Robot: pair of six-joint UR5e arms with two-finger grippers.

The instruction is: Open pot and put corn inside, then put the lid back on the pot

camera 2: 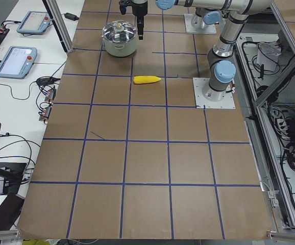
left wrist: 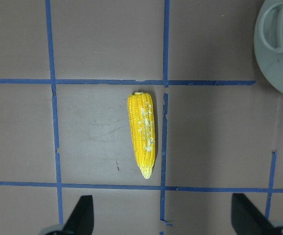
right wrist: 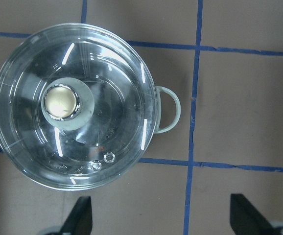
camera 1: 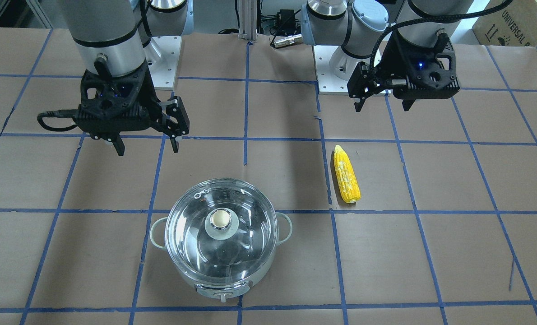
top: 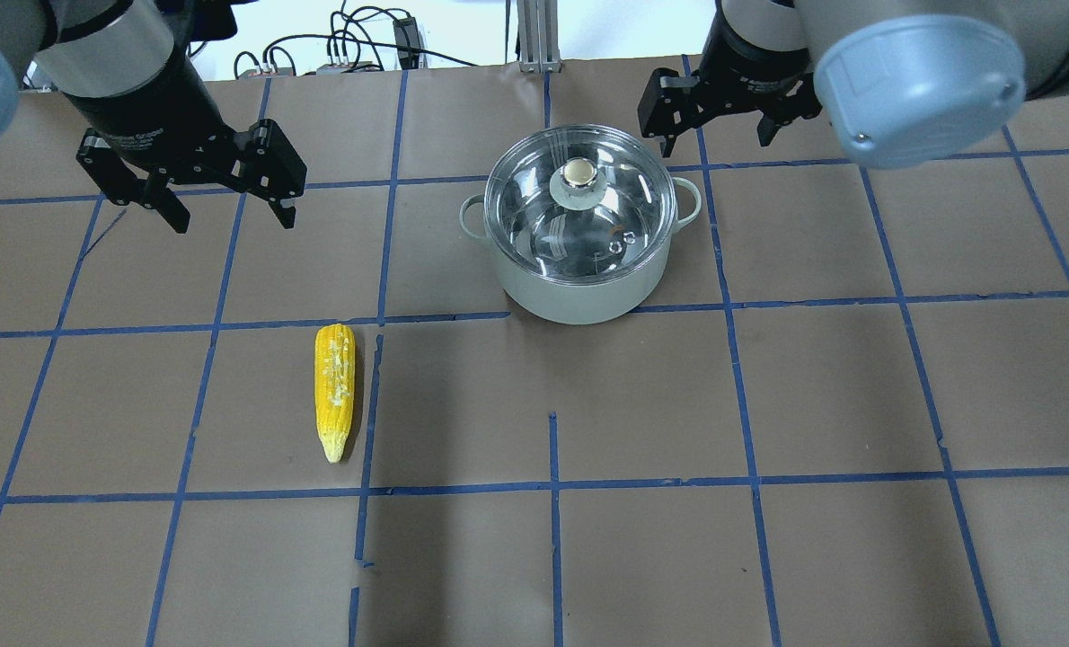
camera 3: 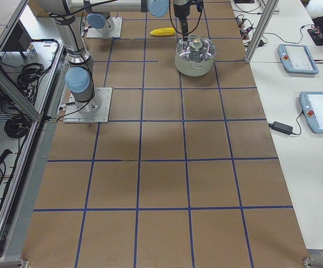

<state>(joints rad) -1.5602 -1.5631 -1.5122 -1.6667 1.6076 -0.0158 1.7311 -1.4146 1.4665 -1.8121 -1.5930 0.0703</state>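
The pale grey pot (top: 579, 288) stands on the table with the clear glass lid (top: 620, 202) on it, knob (top: 578, 173) up. It also shows in the front view (camera 1: 221, 239) and in the right wrist view (right wrist: 112, 63). The yellow corn (top: 334, 391) lies flat on the paper to the pot's left; it also shows in the front view (camera 1: 345, 174) and the left wrist view (left wrist: 142, 134). My left gripper (top: 234, 222) is open and empty, hovering above and beyond the corn. My right gripper (top: 716, 144) is open and empty, hovering high above the pot's right handle.
The table is covered in brown paper with a blue tape grid (top: 552, 485). The arm bases (camera 1: 336, 67) stand at the robot's edge. Tablets (camera 2: 16, 60) and cables lie on a side bench past the pot's end of the table.
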